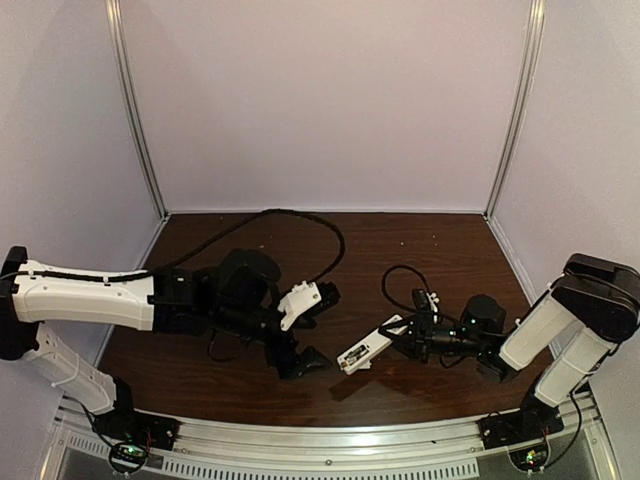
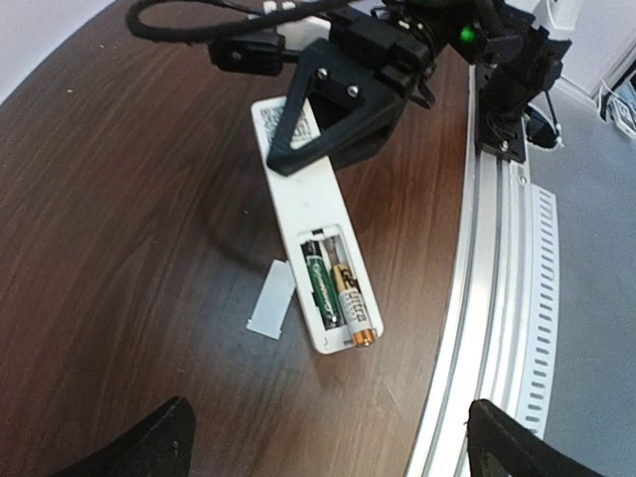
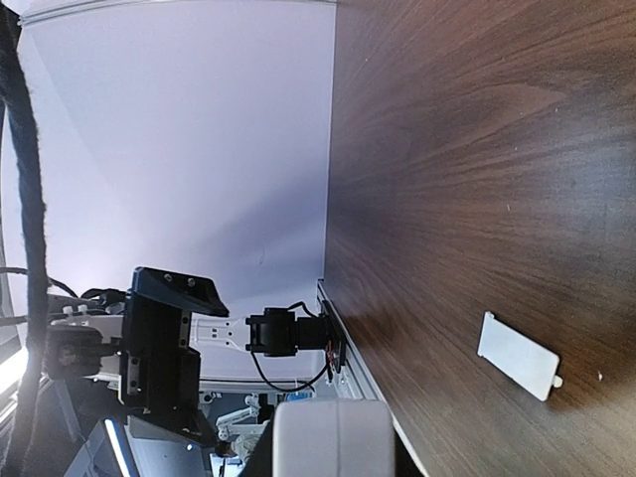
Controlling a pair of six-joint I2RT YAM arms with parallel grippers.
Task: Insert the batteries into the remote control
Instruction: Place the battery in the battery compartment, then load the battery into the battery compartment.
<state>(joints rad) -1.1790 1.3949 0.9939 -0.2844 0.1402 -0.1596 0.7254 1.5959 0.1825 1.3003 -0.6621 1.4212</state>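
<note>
The white remote control (image 2: 303, 189) is held back up above the dark table, its battery recess open. Two batteries lie side by side in the recess: a dark green one (image 2: 320, 282) and a black-and-gold one (image 2: 349, 300) whose copper end reaches over the remote's end rim. My right gripper (image 2: 333, 129) is shut on the remote's far end; the top view shows it (image 1: 398, 335) holding the remote (image 1: 363, 352). In the right wrist view the remote (image 3: 333, 437) is a white block between the jaws. My left gripper (image 2: 338, 442) is open wide and empty, hovering above the remote's battery end.
The small flat white cover piece (image 2: 270, 298) lies on the table partly under the raised remote and also shows in the right wrist view (image 3: 517, 355). The aluminium rail (image 2: 477, 258) of the table's near edge runs close beside the remote. A black cable (image 1: 300, 225) loops behind.
</note>
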